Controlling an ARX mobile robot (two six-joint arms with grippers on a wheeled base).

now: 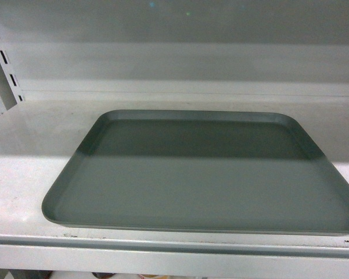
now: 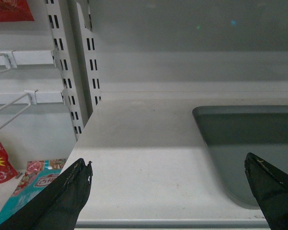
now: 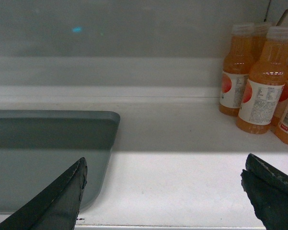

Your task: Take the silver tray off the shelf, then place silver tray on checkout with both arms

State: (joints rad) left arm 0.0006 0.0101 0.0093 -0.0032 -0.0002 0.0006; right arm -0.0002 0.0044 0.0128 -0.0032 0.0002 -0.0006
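The silver tray (image 1: 203,174) lies flat on the white shelf (image 1: 29,174), close to the front lip. No gripper shows in the head view. In the left wrist view my left gripper (image 2: 167,165) is open in front of the shelf (image 2: 144,158), straddling bare board with the tray's left end (image 2: 239,143) under its right finger (image 2: 268,187). In the right wrist view my right gripper (image 3: 165,167) is open too; the tray's right end (image 3: 48,143) lies by its left finger (image 3: 62,196). Nothing is held. The checkout is out of view.
Orange drink bottles (image 3: 259,81) stand at the back right of the shelf. A slotted white upright (image 2: 74,72) bounds the shelf's left end. Beyond it are wire racks (image 2: 9,100) and snack packets (image 2: 33,177) lower down.
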